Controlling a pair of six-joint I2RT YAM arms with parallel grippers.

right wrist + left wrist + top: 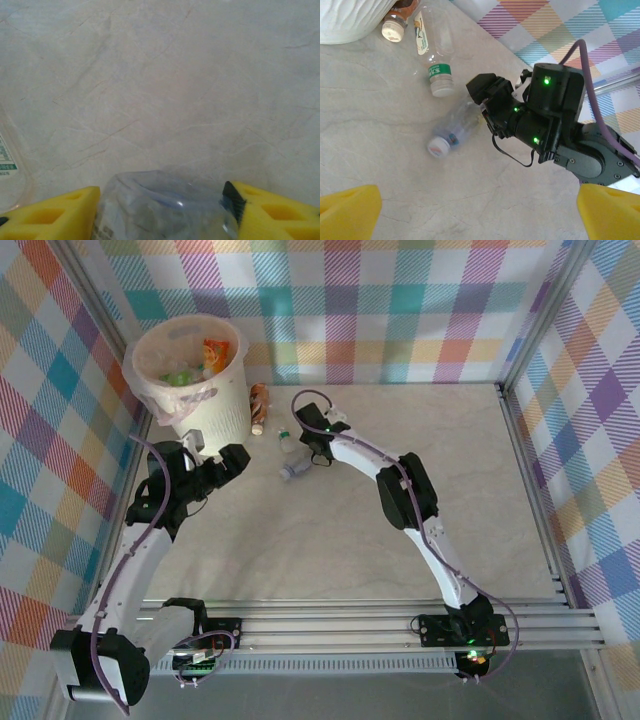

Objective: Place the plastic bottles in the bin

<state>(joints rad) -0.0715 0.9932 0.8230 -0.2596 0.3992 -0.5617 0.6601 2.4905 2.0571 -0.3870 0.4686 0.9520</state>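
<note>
My right gripper (162, 212) is low over the table, its yellow fingers (60, 215) pressed against both sides of a clear crushed bottle (160, 200). From above, that bottle (292, 471) (308, 462) lies mid-table with its white cap pointing left, and my right gripper is on its far end. A green-capped bottle (285, 440) and an orange-labelled one (258, 405) lie near the bin (215, 418), which holds orange and green wrappers. Beside the bin, my left gripper (236, 457) hangs open and holds nothing. Its view takes in the held bottle (451, 132).
The cream bin stands in the far left corner against the checked wall. The green-capped bottle (435, 65) and the orange one's cap (394, 28) lie to the right of the bin. Bare marble-look table stretches to the right and toward the near rail (380, 618).
</note>
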